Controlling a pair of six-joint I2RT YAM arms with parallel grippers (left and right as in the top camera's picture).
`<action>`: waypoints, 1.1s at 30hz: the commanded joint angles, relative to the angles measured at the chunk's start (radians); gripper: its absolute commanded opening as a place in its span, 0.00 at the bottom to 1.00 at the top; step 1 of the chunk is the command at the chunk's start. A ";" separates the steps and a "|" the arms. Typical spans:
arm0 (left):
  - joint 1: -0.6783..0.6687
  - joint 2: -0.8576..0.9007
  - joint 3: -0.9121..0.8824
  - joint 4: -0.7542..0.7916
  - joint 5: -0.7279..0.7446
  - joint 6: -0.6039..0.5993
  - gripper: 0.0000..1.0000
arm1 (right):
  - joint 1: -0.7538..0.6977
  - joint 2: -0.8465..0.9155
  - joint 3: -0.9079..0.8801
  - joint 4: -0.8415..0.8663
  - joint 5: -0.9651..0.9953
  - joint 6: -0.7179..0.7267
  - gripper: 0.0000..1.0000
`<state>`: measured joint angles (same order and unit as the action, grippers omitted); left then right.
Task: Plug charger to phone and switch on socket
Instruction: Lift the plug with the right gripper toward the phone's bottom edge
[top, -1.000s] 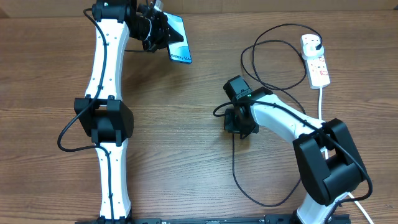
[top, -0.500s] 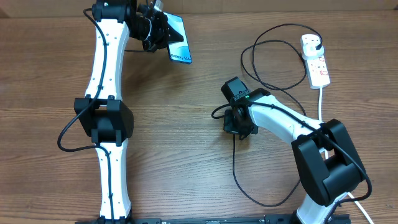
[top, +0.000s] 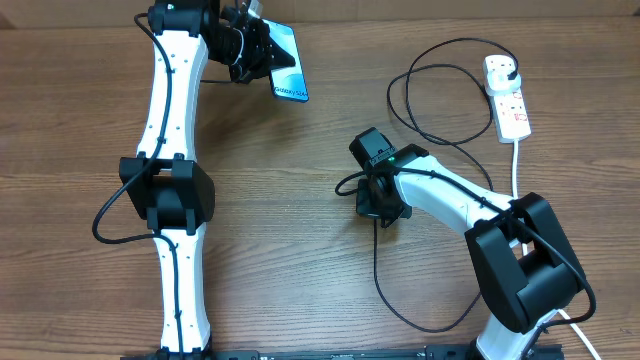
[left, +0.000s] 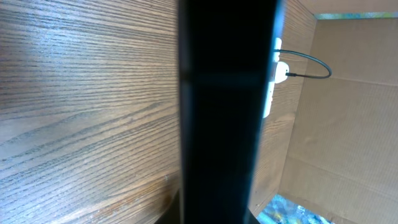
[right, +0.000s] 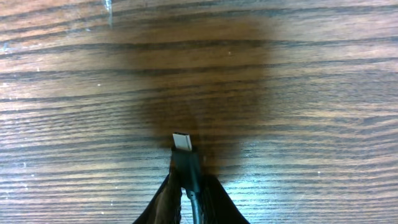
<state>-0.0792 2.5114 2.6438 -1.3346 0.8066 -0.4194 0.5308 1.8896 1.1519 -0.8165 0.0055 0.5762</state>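
The phone, blue screen with dark text, is held tilted at the table's far left-centre by my left gripper, which is shut on it. In the left wrist view the phone is a dark bar filling the middle. My right gripper is shut on the charger's connector end; its silver tip points forward just above the wood. The black cable loops back to its plug in the white socket at the far right. The socket also shows in the left wrist view.
The socket's thick white cord runs down the right side past my right arm. More black cable trails over the table's front right. A cardboard wall stands behind the table.
My right gripper has moved slightly left and forward with the connector. The left arm and phone have not moved.
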 joint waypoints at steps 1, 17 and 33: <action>-0.005 -0.015 0.015 0.008 0.021 -0.003 0.04 | 0.011 0.039 -0.033 0.000 -0.031 0.004 0.09; -0.005 -0.015 0.016 0.024 0.090 -0.002 0.04 | -0.010 0.032 0.101 -0.047 -0.038 -0.005 0.04; 0.082 -0.015 0.016 0.286 0.775 0.019 0.04 | -0.201 -0.062 0.428 -0.146 -0.976 -0.528 0.04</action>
<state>-0.0170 2.5114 2.6438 -1.0611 1.3968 -0.3927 0.3546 1.8687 1.5562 -0.9752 -0.6228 0.2192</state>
